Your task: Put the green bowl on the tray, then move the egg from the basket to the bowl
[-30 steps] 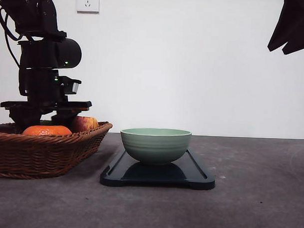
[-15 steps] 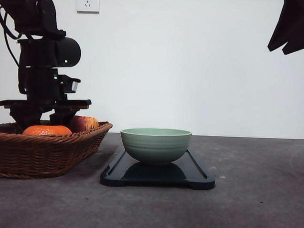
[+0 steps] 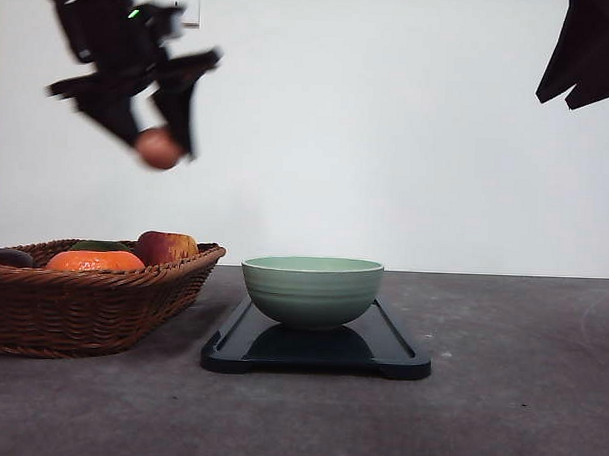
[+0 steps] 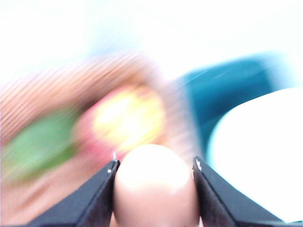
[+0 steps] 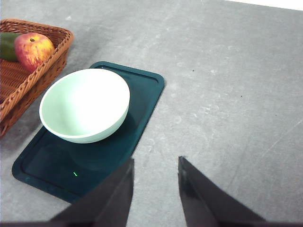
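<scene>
Egg carried aloft in my left gripper point(image 3: 159, 143), above the basket point(image 3: 92, 296).

My jaws pinch the egg point(image 4: 155, 189) at its two sides; the left wrist view is badly smeared, so its long axis is, I judge, pointing out along my fingers. The green bowl point(image 3: 311, 288) sits on the tray point(image 3: 400, 356), lower and to my right, nearer my left arm. My right gripper point(image 5: 155, 182), spread and empty, hangs beside the tray.
</scene>
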Robot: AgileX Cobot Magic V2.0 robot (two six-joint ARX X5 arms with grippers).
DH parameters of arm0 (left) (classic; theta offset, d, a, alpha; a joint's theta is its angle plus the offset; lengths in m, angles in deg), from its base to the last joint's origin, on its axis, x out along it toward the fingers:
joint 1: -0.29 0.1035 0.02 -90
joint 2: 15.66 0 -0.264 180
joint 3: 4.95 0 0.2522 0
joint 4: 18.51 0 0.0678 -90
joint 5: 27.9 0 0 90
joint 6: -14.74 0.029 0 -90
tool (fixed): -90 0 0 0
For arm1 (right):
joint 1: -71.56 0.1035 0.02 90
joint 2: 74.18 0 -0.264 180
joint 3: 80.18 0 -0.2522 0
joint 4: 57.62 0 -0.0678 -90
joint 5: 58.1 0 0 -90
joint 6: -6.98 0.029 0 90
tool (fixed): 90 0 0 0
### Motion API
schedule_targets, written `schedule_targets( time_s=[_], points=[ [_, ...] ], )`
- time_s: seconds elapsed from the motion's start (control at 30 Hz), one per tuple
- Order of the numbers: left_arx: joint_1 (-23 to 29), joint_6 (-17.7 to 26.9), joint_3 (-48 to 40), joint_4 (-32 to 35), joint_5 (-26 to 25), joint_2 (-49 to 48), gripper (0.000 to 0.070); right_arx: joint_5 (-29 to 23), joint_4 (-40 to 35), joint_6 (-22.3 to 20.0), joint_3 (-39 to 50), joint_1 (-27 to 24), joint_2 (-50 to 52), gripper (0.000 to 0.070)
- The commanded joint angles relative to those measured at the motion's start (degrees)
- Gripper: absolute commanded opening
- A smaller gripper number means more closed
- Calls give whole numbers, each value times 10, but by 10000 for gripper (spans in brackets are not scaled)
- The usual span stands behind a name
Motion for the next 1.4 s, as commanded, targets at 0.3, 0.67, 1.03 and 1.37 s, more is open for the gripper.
schedule_targets(
  time_s=[0.3, 0.67, 1.03, 1.37],
  points=[
    [-100, -2, 15, 84, 18, 79, 184, -2, -6, -5, -1, 3, -3, 177],
    [-133, 3, 15, 144, 48, 176, 184, -2, -6, -5, -1, 3, -3, 177],
    [-146, 3, 15, 150, 48, 217, 186, -2, -6, -5, -1, 3, -3, 177],
    [-152, 3, 15, 159, 48, 228, 188, -2, -6, -5, -1, 3, -3, 177]
  ],
)
